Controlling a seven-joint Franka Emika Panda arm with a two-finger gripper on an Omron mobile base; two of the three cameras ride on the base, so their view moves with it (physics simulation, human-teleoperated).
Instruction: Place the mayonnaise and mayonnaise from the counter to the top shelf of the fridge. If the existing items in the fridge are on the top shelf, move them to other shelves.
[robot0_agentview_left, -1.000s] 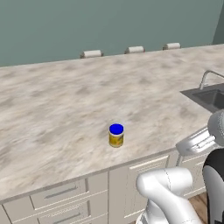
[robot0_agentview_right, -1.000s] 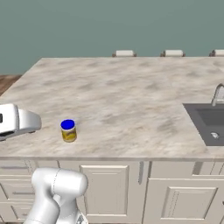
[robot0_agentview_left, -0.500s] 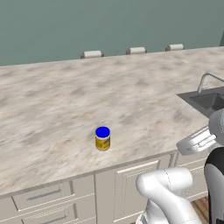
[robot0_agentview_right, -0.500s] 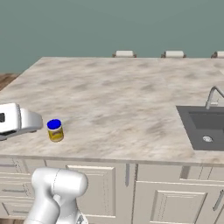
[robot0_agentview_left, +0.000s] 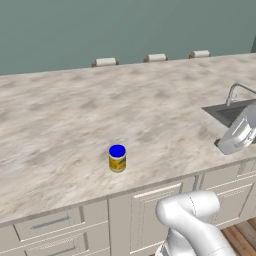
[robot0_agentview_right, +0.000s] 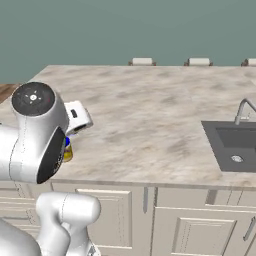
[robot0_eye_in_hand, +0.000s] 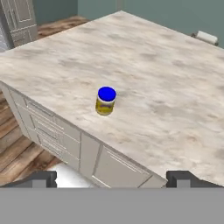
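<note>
One mayonnaise (robot0_agentview_left: 117, 158) jar with a blue lid and a yellow body stands upright on the beige counter (robot0_agentview_left: 60, 125), near its front edge. In the hand view the mayonnaise (robot0_eye_in_hand: 105, 100) is ahead of my gripper (robot0_eye_in_hand: 111, 178) and well apart from it. The two dark fingertips (robot0_eye_in_hand: 41, 178) stand wide open with nothing between them. In the right base view my arm's big joint (robot0_agentview_right: 35, 132) covers most of the mayonnaise (robot0_agentview_right: 68, 150). The top shelf and the existing items are out of view.
A sink (robot0_agentview_right: 235, 145) with a tap (robot0_agentview_left: 235, 92) is set into the counter on the right. Cream drawers (robot0_eye_in_hand: 48, 127) run under the counter edge, above a wooden floor (robot0_eye_in_hand: 17, 153). A grey panelled front (robot0_eye_in_hand: 19, 17) stands far off; I cannot tell whether it is the fridge.
The base has driven, so the whole scene slid left in both base views. My arm has swung up and now hides most of the jar in the right base view.
</note>
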